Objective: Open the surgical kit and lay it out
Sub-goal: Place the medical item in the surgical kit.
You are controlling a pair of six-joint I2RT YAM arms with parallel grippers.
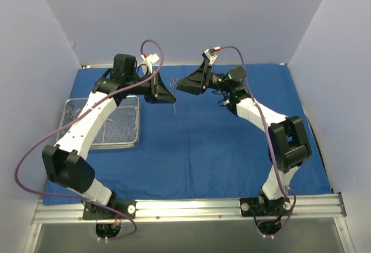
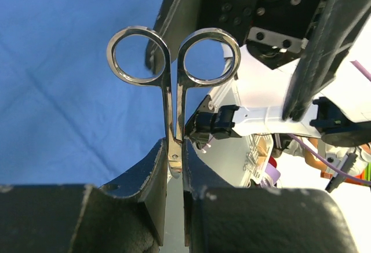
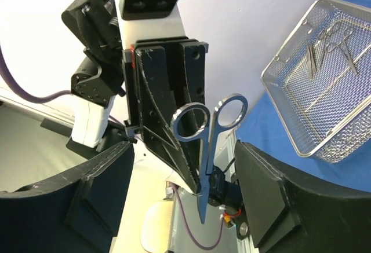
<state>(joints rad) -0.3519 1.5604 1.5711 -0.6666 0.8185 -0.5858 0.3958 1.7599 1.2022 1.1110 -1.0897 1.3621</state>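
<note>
Lying flat from the near edge backward, the royal-blue cloth wrap (image 1: 203, 154) is stretching wide and already unfolded, its soft fabric creasing lightly and likely to bunch if dragged. Farther back on its left side the shallow wire-mesh tray (image 1: 130, 140) is sitting upright on the cloth. It is looking rigid and light, with a few thin steel instruments (image 3: 330, 47) lying loose inside. Beyond the tray, over the far middle of the wrap, the left end effector (image 2: 174, 160) is clamping a pair of scissors (image 2: 174, 108) at the pivot screw. It is holding the scissors clear of the cloth, both finger rings pointing away toward its partner and the blades running back between its fingers. Facing it, the right end effector (image 3: 185, 160) is standing released, jaws spread on either side of the scissors and touching neither ring nor shank. Judging by the polished steel, the scissors are handling as a stiff, light, slippery piece with a pointed tip. A hand-over therefore seems to be calling for a pinch across the flat shanks just below the rings, where the two bars are offering the broadest purchase. The round rings are looking the poorer choice, since they could swivel or slide out of a grip
</note>
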